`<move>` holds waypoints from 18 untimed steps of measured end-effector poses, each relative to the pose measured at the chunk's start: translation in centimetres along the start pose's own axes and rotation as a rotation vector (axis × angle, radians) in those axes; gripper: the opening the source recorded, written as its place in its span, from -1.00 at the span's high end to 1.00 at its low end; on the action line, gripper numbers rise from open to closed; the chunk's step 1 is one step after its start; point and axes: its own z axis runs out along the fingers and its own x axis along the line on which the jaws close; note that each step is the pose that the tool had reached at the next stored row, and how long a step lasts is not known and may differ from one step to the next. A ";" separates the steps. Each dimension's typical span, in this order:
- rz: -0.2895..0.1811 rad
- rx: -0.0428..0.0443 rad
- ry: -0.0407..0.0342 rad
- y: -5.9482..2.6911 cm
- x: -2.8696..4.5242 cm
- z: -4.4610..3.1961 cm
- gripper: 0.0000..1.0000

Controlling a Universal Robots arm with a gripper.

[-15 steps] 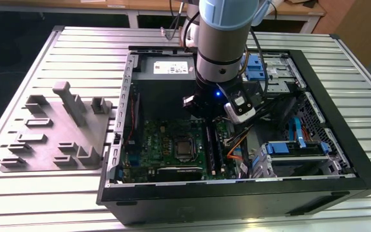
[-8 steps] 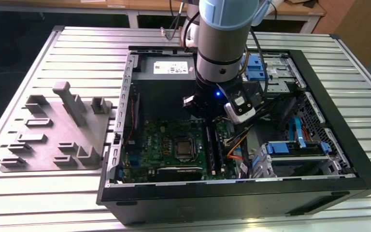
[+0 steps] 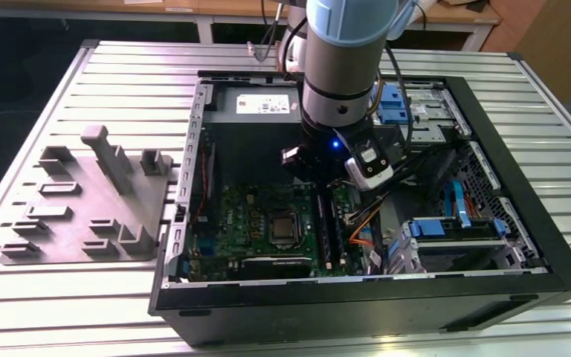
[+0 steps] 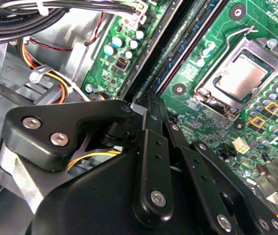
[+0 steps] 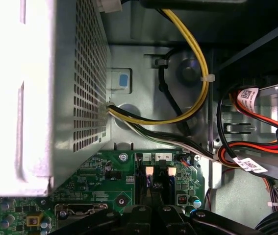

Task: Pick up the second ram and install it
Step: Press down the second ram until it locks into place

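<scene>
— So, where is the second ram [image 3: 323,232]?

— As I judge it, it is the thin black stick standing on edge among the long black sockets [image 4: 200,32] of the green motherboard [image 3: 256,223]. That is inside the open black computer case [image 3: 523,186], which sits mid-bench on the slatted metal bench [image 3: 127,74]. The black linkage gripper [image 4: 147,105] hangs right over one end of it.

— Do the jaws have hold of it?

— I cannot tell; their tips drop out of sight at the sockets.

— What could go wrong?

— If the stick is tilted or off the socket's line, pressing may jam it, flex the board or leave one end unseated. The orange cables [image 3: 363,223] lie just beside the sockets, toward the exterior view's right, and could snag on the gripper. The silver processor socket [image 4: 240,77] is near on the other side, so a sideways slip would endanger it.

— Any writing?

— A white label [image 3: 265,104] sits on the grey power supply box. Printed white tags [image 5: 250,165] hang on the red cables, and the board carries white lettering. I read none of it off.
</scene>
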 end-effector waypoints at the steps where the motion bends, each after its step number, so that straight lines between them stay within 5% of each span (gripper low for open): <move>1: 0.000 -0.0009 -0.0002 0.02 -0.01 -0.21 0.80; 7: 0.000 0.0011 0.0006 0.06 -0.08 -1.87 0.80; 12: 0.000 0.0012 0.0007 -0.10 -0.09 -1.91 0.80; 18: 0.000 0.0010 0.0006 -1.88 -0.10 -1.97 0.80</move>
